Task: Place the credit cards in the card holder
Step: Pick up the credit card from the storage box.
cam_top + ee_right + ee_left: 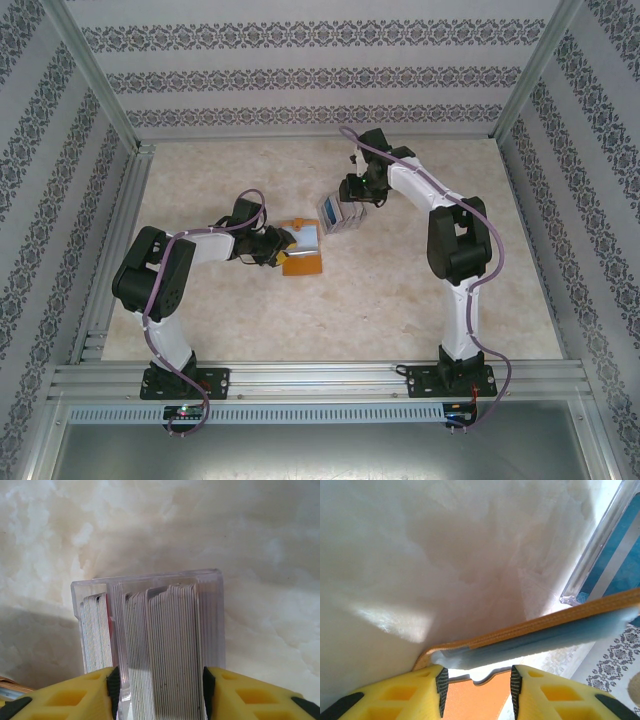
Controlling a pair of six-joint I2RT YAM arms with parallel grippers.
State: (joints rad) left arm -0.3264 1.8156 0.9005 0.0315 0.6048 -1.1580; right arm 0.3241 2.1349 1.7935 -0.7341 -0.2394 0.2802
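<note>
Left claw steadies the open card holder; right claw is closing around a clear case of credit cards.
Left pads stand apart, tips on the orange lower flap, seemingly pinning it so the flap ahead stays ajar, pockets exposed. Right pads straddle the case sides, with the cards on edge between them and the surface beyond.
</note>
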